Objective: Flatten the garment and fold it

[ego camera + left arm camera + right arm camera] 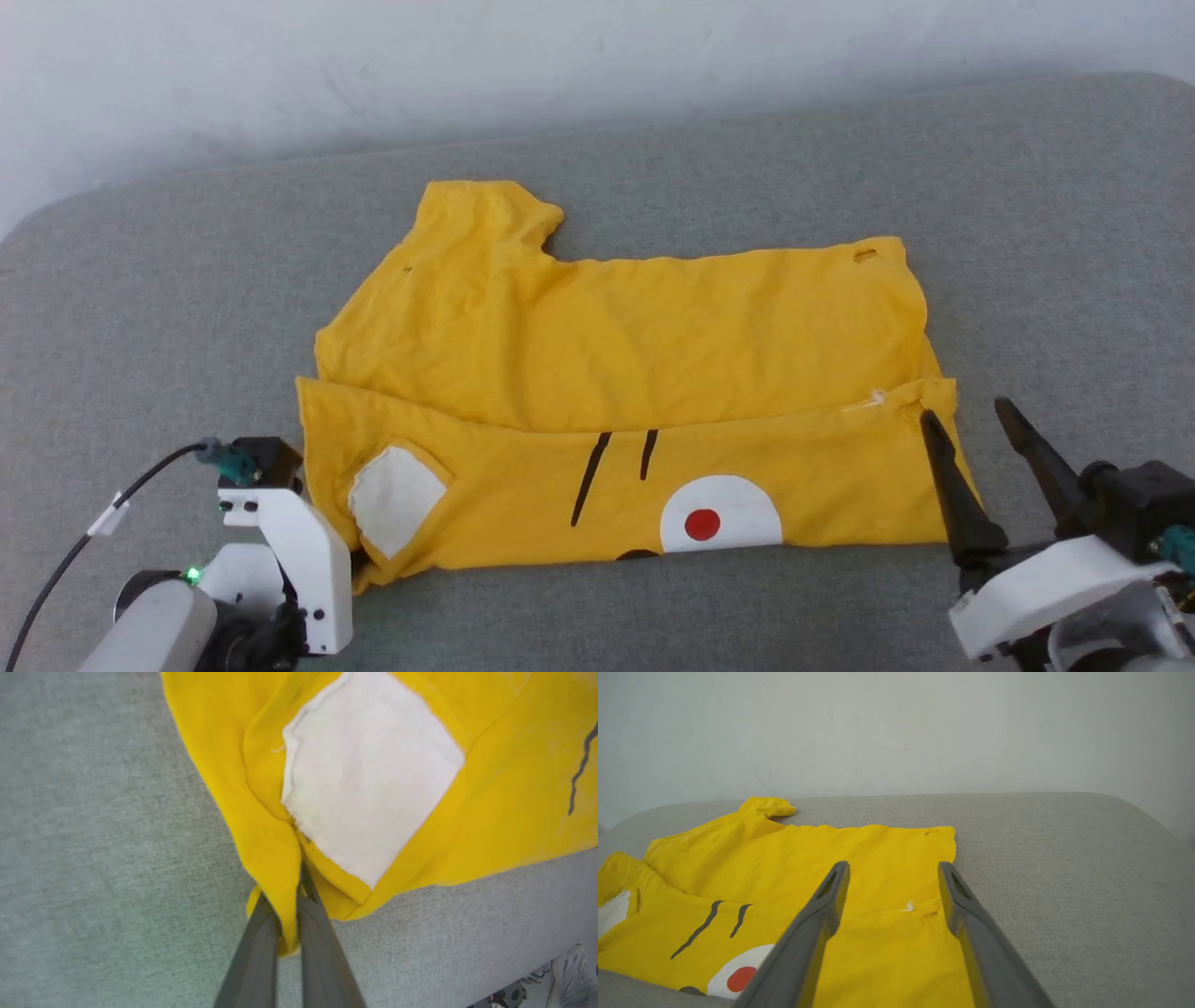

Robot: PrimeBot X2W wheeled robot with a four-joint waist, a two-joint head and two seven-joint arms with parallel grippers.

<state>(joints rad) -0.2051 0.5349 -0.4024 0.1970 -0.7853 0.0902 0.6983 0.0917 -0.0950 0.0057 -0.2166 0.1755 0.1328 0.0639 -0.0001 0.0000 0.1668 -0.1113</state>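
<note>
The yellow T-shirt (616, 392) lies on the grey cushion, its near strip folded over so the print faces up: a white patch (397, 497), two black lines and a white shape with a red dot (702, 524). My left gripper (292, 891) is shut on the shirt's near left corner, a fold of yellow cloth pinched between its fingers (254, 956). In the head view its white wrist (280, 551) sits beside that corner. My right gripper (966, 415) is open, hovering well above the cushion by the shirt's right edge, holding nothing.
The grey upholstered surface (140, 308) stretches wide on all sides, with a pale wall (560, 56) behind it. A black cable (84, 541) trails from my left wrist. Some patterned cloth shows past the cushion's edge.
</note>
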